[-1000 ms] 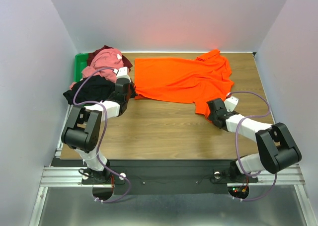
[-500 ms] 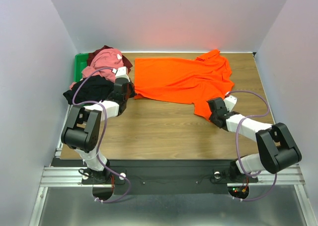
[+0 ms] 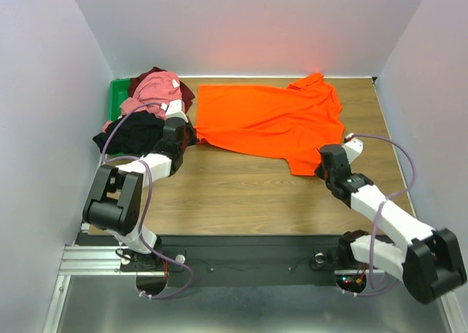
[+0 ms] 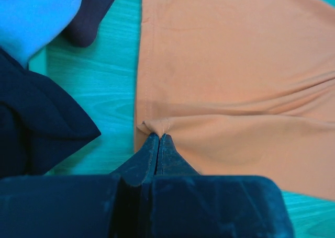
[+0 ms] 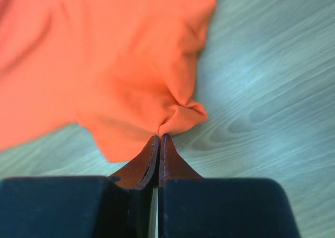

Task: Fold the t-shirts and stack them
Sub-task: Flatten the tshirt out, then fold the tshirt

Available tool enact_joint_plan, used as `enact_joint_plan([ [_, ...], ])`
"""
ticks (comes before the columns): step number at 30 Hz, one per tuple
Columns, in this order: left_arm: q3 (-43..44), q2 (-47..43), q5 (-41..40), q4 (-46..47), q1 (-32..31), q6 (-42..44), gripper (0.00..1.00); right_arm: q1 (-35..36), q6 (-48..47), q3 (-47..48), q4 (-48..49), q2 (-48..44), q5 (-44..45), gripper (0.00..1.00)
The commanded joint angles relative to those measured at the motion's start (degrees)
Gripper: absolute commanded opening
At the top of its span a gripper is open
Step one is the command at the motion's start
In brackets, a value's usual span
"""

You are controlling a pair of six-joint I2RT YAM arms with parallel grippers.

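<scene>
A bright orange t-shirt (image 3: pixel 270 117) lies spread across the far middle of the table. My left gripper (image 3: pixel 191 137) is shut on a pinch of its near left corner; in the left wrist view the closed gripper (image 4: pixel 158 136) bites a small pucker of the orange t-shirt (image 4: pixel 235 81). My right gripper (image 3: pixel 320 169) is shut on the shirt's near right edge, and in the right wrist view that gripper (image 5: pixel 158 136) holds a bunched fold of orange t-shirt (image 5: pixel 104 55). Pink (image 3: pixel 155 88), dark maroon (image 3: pixel 186 93) and black (image 3: pixel 128 132) t-shirts lie heaped at the far left.
A green bin (image 3: pixel 115 99) sits under the heap at the table's far left corner. The black t-shirt (image 4: pixel 31 128) lies just left of my left gripper. Bare wooden table (image 3: pixel 241 186) stretches between the arms. Grey walls close in on three sides.
The right gripper has shut on the orange t-shirt's near right edge, and the right arm has stretched out and shifted slightly right. The left gripper has stayed almost in place, still holding.
</scene>
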Motion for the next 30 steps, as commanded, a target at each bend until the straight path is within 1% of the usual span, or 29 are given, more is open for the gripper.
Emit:
enact_joint_plan([
  [1, -1.7, -5.6, 0.3, 2.0, 0.2, -0.9, 0.0, 0.0, -1.9, 2.7, -4.0, -7.1, 5.6, 0.01],
  [2, -2.2, -6.8, 0.3, 2.0, 0.1, -1.3, 0.0, 0.0, -2.8, 3.1, -4.9, -9.3, 6.0, 0.0],
  [8, -5.1, -11.3, -0.6, 0.9, -0.2, -2.4, 0.0, 0.0, -5.1, 5.8, -9.9, -15.6, 8.6, 0.0],
  [12, -8.0, -16.1, -1.3, 0.1, -1.3, -3.2, 0.0, 0.0, -6.0, 5.5, -12.9, -21.3, 8.2, 0.0],
  [16, -9.5, -19.3, -1.6, -0.7, -2.9, -3.6, 0.0, 0.0, -5.0, 5.3, -14.9, -25.5, 7.8, 0.0],
  [20, -8.9, -21.5, -2.8, -3.1, -3.6, -3.5, 0.0, 0.0, -5.8, 7.1, -15.1, -26.7, 7.9, 0.01],
  [23, -7.8, -21.6, -3.6, -3.3, -3.6, -2.9, 0.0, 0.0, -6.1, 8.9, -15.0, -24.9, 9.7, 0.0],
  [27, -3.2, -17.0, -2.3, -5.8, -3.6, -1.4, 0.0, 0.1, -5.8, 14.0, -13.6, -17.1, 13.8, 0.0],
  [28, -1.6, -14.7, -1.9, -6.4, -3.6, -1.3, 0.0, 0.0, -6.3, 14.9, -12.3, -12.7, 15.6, 0.0],
  [30, 0.2, -12.4, -1.7, -6.5, -3.5, -0.4, 0.0, 0.1, -7.2, 18.2, -11.4, -8.0, 17.1, 0.0],
])
